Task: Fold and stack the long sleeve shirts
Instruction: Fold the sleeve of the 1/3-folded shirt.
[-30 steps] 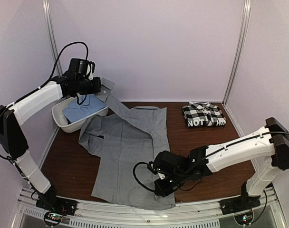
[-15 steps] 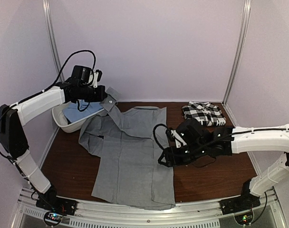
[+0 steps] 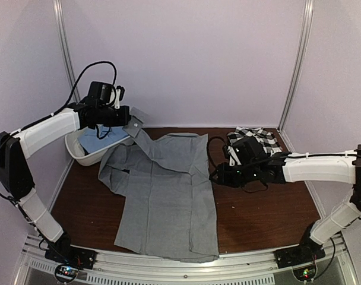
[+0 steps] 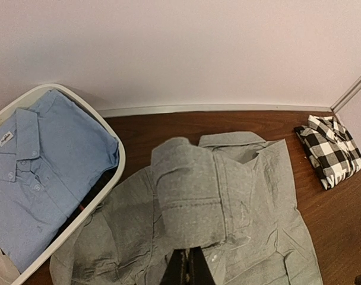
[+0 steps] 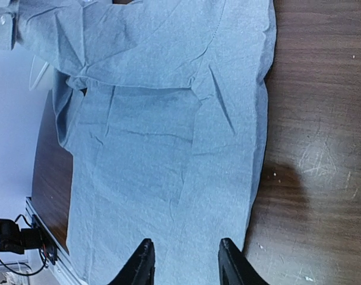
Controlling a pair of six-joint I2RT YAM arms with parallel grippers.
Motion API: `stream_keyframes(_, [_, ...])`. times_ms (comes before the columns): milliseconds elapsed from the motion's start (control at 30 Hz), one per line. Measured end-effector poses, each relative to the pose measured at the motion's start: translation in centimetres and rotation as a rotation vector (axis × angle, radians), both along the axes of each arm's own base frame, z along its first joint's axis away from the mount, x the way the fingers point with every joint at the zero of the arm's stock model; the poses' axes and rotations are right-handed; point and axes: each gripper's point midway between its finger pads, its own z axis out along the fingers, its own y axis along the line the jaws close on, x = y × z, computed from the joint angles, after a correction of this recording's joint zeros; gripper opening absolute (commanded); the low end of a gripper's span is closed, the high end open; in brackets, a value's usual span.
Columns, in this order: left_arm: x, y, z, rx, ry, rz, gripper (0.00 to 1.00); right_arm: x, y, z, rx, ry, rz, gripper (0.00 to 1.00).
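The grey shirt (image 3: 162, 196) lies spread face down on the brown table, collar toward the back wall. My left gripper (image 3: 132, 123) is shut on the cuff of its left sleeve (image 4: 189, 202) and holds it lifted above the shirt's back; its fingers (image 4: 181, 270) are pressed together under the cloth. My right gripper (image 3: 218, 174) hovers at the shirt's right edge, open, with nothing between its fingertips (image 5: 146, 261). In that view the grey shirt (image 5: 168, 119) fills the left side. The checked shirt (image 3: 255, 142) lies folded at the back right. The light blue shirt (image 3: 100, 138) lies folded in the tub.
The white plastic tub (image 3: 79, 155) stands at the back left against the wall, its rim (image 4: 118, 172) close to the grey shirt's shoulder. Bare brown table (image 3: 263, 208) runs along the right of the grey shirt. Metal frame posts stand in the back corners.
My right gripper has let go at the shirt's front hem, opened, and swung back and right to the shirt's right edge. The left gripper carried the sleeve cuff slightly to the right.
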Motion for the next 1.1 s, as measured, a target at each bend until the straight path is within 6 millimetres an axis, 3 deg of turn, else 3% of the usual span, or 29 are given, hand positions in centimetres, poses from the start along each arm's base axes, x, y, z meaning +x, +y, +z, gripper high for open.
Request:
stream_keyframes(233, [0.1,1.1,-0.5,0.032,0.014,0.059,0.0,4.4,1.3,-4.1,0.063,0.062,0.011,0.28])
stream_keyframes(533, [0.0,2.1,-1.0,0.063,0.032,0.105,0.0,7.0,2.2,-8.4,0.154,0.15,0.055,0.25])
stream_keyframes(667, [-0.2,2.4,-1.0,0.07,0.034,0.118,0.0,8.4,2.2,-9.2,0.18,0.166,0.052,0.26])
stream_keyframes(933, [-1.1,2.9,-0.2,0.065,0.022,0.122,0.0,12.7,3.0,-8.3,0.232,0.131,0.045,0.26])
stream_keyframes(1100, [-1.3,2.9,-0.4,0.066,0.028,0.121,0.0,15.7,2.3,-9.3,0.241,0.134,0.014,0.26])
